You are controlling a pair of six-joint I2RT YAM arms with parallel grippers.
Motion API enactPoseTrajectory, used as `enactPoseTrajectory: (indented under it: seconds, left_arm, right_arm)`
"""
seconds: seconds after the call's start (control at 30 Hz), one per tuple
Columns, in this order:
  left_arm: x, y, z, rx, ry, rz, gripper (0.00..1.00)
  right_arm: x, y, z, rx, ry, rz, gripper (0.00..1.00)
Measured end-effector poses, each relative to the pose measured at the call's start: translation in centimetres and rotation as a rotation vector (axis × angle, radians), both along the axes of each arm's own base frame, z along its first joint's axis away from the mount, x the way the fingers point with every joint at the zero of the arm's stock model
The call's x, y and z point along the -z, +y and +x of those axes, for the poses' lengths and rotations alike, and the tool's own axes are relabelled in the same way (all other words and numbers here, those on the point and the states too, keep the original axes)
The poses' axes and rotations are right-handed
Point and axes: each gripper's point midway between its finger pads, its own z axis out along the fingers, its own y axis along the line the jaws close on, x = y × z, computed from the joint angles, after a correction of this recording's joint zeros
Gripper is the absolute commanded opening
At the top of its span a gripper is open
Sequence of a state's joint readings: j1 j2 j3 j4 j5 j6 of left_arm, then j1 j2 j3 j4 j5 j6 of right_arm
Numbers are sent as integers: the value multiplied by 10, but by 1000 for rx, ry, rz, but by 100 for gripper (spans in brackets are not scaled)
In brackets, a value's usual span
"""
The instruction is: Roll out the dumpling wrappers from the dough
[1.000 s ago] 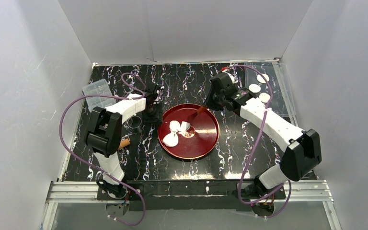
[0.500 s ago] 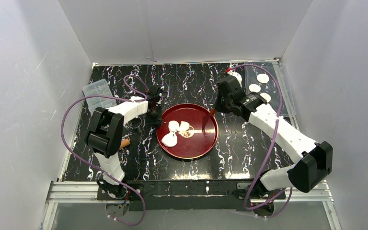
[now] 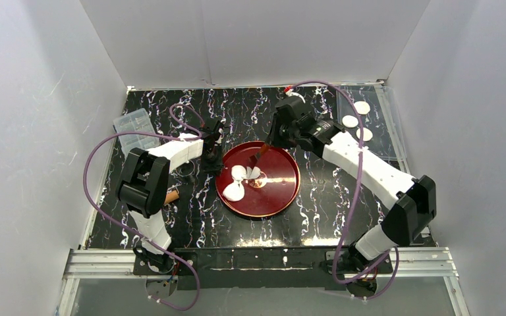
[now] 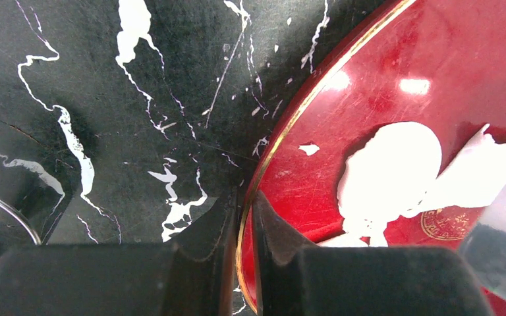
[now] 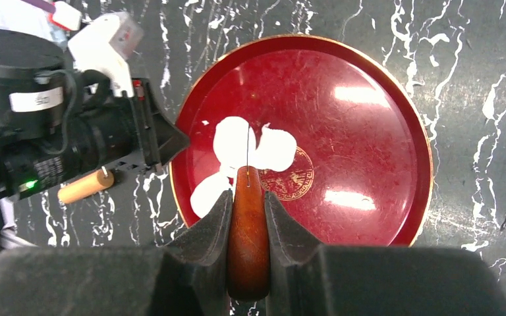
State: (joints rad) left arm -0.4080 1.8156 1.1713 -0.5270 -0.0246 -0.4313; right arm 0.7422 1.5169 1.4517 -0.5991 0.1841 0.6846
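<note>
Dough scraps (image 3: 234, 192) centre-left on red tray (image 3: 283, 191) — left gripper (image 4: 242, 224) pinches tray rim; right gripper (image 5: 248, 199) clamps wooden-handled tool (image 5: 248, 263), possibly thin-bladed, above dough.

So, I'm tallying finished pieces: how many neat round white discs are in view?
3 thin round white dumpling wrappers, clustered at the far right: the rear one, the middle one, the nearest one. More may be hidden.

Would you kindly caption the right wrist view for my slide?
Right gripper holds a wooden-handled tool over dough scraps on the red plate.
</note>
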Motion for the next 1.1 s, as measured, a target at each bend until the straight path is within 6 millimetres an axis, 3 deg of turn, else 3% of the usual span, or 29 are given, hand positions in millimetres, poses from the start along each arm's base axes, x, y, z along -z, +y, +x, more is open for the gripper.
enactPoseTrajectory:
  seconds: [0.13, 0.5, 0.7, 1.1]
  left_arm:
    - [0, 0, 0, 0, 0, 0, 0]
    - [0, 0, 0, -1, -4, -3, 0]
    - [0, 0, 0, -4, -4, -3, 0]
    - [0, 0, 0, -8, -5, -3, 0]
  right_arm:
    - [17, 3, 3, 13, 32, -29, 1]
    - [21, 5, 4, 30, 47, -16, 1]
    - [37, 0, 2, 61, 73, -40, 1]
    - [37, 0, 1, 83, 39, -93, 1]
